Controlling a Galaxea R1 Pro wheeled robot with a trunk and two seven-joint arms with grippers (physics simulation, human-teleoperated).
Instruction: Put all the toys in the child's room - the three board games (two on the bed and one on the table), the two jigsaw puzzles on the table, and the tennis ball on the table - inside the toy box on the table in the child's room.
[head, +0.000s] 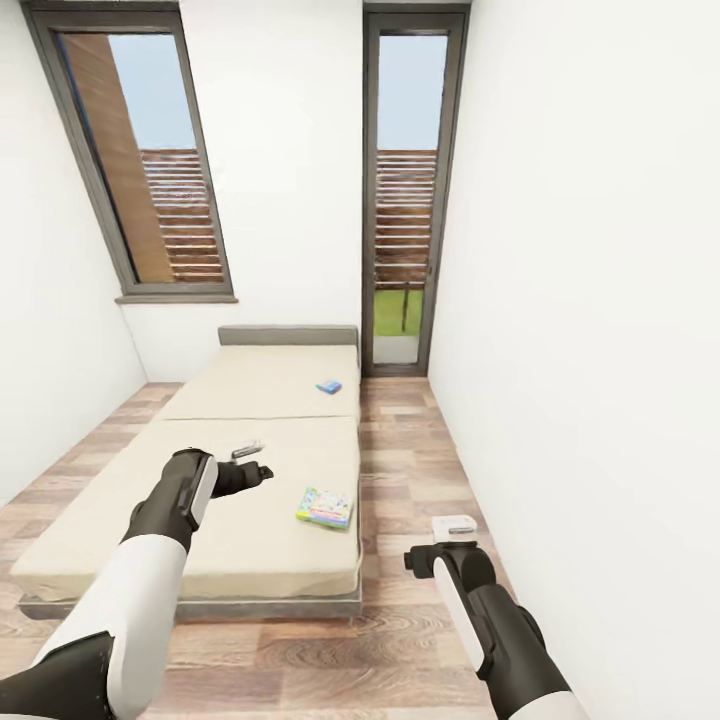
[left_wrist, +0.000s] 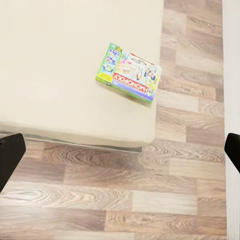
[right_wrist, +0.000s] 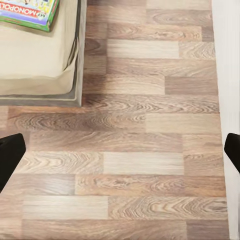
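Two board games lie on the beige bed (head: 220, 530). The colourful Monopoly box (head: 326, 507) rests near the bed's right edge, and it shows again in the left wrist view (left_wrist: 129, 73) and partly in the right wrist view (right_wrist: 29, 12). A smaller blue box (head: 329, 386) sits farther back, close to the headboard. My left gripper (head: 258, 470) hovers over the bed to the left of the Monopoly box, open and empty, its fingertips (left_wrist: 10, 155) wide apart. My right gripper (head: 420, 556) hangs over the floor to the right of the bed, open and empty, with its fingertips (right_wrist: 10, 157) spread.
A strip of wooden floor (head: 410, 460) runs between the bed and the white right wall (head: 600, 350). At the back stand a tall glass door (head: 403, 200) and a window (head: 150, 160). The grey headboard (head: 288, 335) closes the bed's far end.
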